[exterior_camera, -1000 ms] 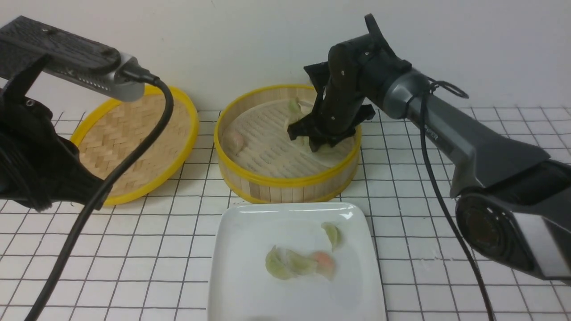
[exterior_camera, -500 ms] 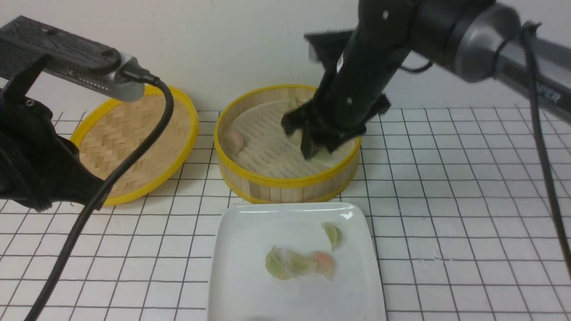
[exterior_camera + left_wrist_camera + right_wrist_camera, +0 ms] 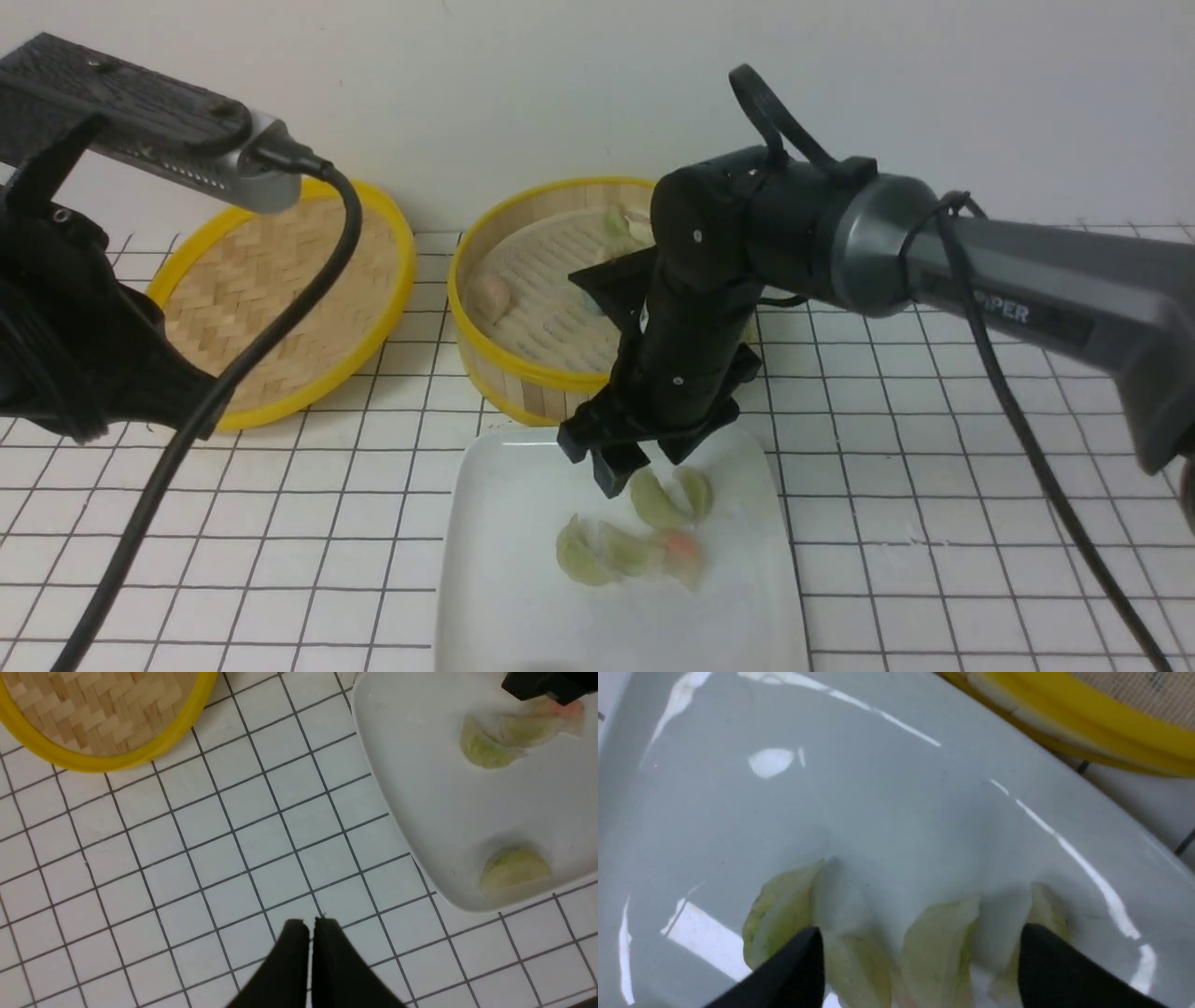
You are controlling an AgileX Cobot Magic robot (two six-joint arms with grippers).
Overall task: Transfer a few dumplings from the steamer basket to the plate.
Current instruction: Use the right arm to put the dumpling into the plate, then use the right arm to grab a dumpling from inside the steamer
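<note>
Right black claw (image 3: 646, 465) spread wide, gripping nothing, low over a glossy white square plate (image 3: 523, 504).
Between its fingers (image 3: 607, 481), untouched, lies a pale-green translucent crescent dumpling (image 3: 656, 499), centre frame, beside four others. More sit in the round yellow-rimmed bamboo steamer basket (image 3: 523, 373) just above. They look light, soft, slick and easily torn, so are probably best pinched gently across the plump middle, not the thin edge. Left claw (image 3: 310, 927) is clenched, empty, over the tiled tabletop (image 3: 233, 835).
</note>
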